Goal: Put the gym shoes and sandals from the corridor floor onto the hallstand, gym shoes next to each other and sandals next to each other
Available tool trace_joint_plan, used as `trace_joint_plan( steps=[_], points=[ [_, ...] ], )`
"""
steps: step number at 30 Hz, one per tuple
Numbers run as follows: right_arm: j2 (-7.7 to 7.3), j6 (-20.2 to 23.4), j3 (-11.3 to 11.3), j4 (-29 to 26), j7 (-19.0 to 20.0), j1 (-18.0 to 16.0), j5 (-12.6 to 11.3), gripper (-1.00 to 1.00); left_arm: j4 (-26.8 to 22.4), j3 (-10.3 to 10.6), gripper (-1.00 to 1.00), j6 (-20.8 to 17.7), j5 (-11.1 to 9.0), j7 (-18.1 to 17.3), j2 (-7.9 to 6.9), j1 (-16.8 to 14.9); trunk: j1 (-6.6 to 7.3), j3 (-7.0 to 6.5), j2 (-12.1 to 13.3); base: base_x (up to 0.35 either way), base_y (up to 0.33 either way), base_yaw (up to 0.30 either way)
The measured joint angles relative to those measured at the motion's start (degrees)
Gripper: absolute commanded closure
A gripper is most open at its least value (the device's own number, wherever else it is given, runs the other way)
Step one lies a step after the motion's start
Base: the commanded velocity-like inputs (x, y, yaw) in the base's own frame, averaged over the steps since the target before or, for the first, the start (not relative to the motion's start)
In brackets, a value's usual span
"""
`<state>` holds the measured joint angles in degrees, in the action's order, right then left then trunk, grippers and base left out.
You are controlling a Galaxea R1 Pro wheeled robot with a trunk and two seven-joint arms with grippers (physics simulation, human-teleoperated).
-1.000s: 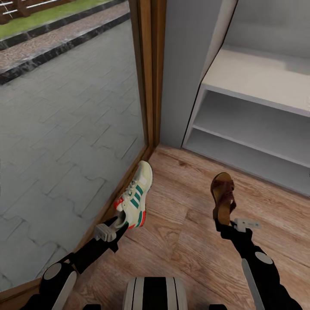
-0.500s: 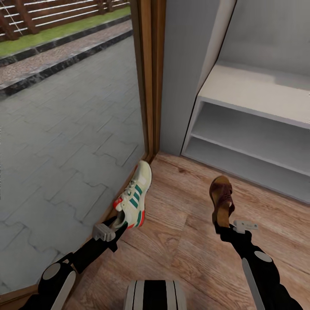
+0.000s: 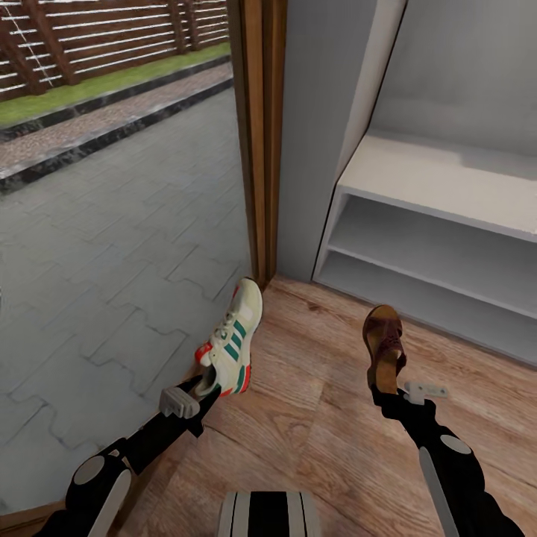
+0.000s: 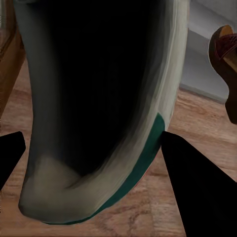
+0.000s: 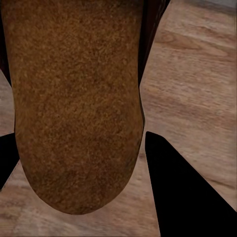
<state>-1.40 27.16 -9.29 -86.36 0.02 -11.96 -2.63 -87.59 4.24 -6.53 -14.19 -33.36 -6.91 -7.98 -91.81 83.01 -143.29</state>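
Left end effector [image 3: 203, 389] grips a gym shoe [image 3: 234, 339] by the heel, toe pointing ahead, lifted above the corridor floor [image 3: 313, 418] beside the glass door [image 3: 112, 246]. Right end effector [image 3: 389, 394] clamps a sandal [image 3: 384, 344] at its heel end (tan sole filling that wrist's view [image 5: 74, 103]), and the white hallstand [image 3: 440, 194] stands ahead and to the right, both shelves open.

Sneaker [image 3: 235, 343]: cream cloth-like upper, matt, green-edged sole. Sandal [image 3: 385, 347]: dark brown woven leather, sole [image 5: 74, 103] tan, grainy, rough. Floor [image 3: 313, 418]: wood-grain planks, light brown, low sheen. Rack [image 3: 440, 194]: white, smooth, matt. Door frame [image 3: 261, 134]: brown wood
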Motion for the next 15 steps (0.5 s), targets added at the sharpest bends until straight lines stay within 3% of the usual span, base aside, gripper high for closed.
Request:
trace_joint_plan(
  steps=[6,10,15],
  points=[
    [0.00,-0.1,0.0,0.0,0.1,0.0,-0.1,1.00,0.1,0.0,1.00,-0.1,0.0,0.0,0.00,0.0,0.34,-1.29,0.5,0.000,0.000,0.000],
    [0.15,-0.2,1.3,0.2,0.0,0.0,0.1,1.00,0.2,-0.1,1.00,0.3,0.0,0.0,0.08,0.0,0.34,-1.29,0.5,0.000,0.000,0.000],
    [0.09,-0.2,0.4,0.2,0.0,0.0,0.1,1.00,0.2,-0.2,1.00,0.3,0.0,0.0,0.09,0.1,0.34,-1.29,0.5,0.000,0.000,0.000]
  ],
)
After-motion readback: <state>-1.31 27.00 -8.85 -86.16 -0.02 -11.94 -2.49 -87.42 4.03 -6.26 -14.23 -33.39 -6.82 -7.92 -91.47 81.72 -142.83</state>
